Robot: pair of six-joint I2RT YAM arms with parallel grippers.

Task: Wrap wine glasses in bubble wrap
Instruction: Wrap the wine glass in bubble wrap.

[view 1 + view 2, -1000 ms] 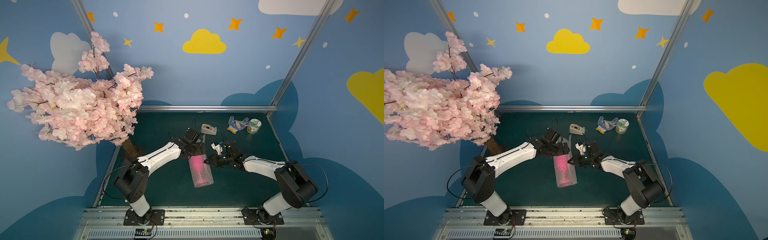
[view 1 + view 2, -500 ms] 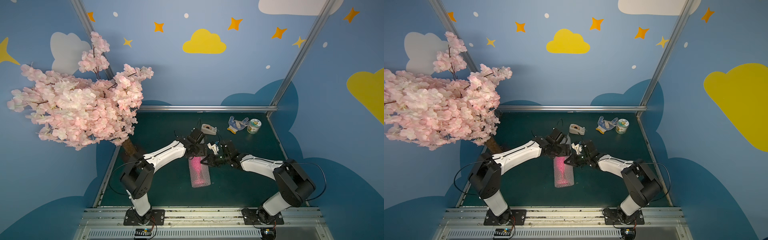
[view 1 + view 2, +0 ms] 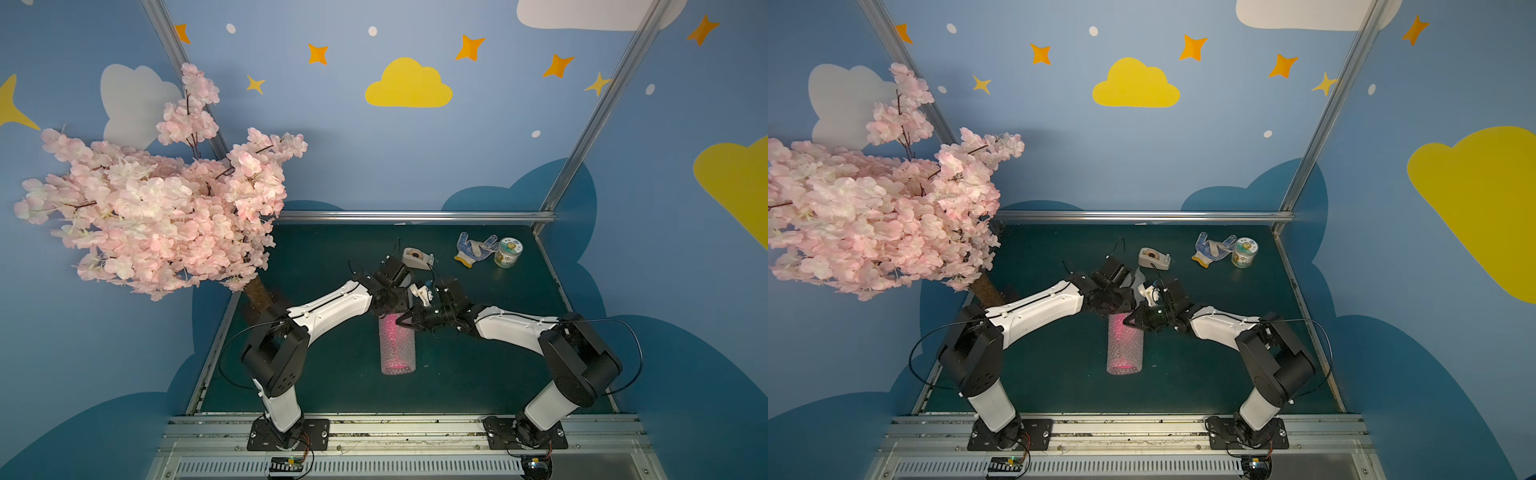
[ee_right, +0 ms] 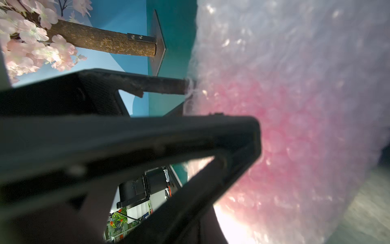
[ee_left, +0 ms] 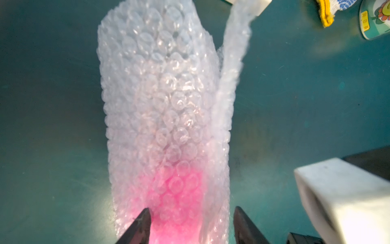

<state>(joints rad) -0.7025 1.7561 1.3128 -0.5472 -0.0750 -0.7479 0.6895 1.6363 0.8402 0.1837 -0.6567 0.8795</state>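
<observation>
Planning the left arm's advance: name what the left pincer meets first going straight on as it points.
The bubble wrap rolled round the pink goblet: its middle sits between the fingers of the left pincer, so contact likely comes at once; depth is unclear.

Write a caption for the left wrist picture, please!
Bubble wrap rolled around a hot-pink goblet, its middle between the left gripper's fingers.

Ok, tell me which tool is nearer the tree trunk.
Left. The left tool straddles the middle of the rolled bubble wrap; the right tool touches its side facing away from the trunk.
</observation>
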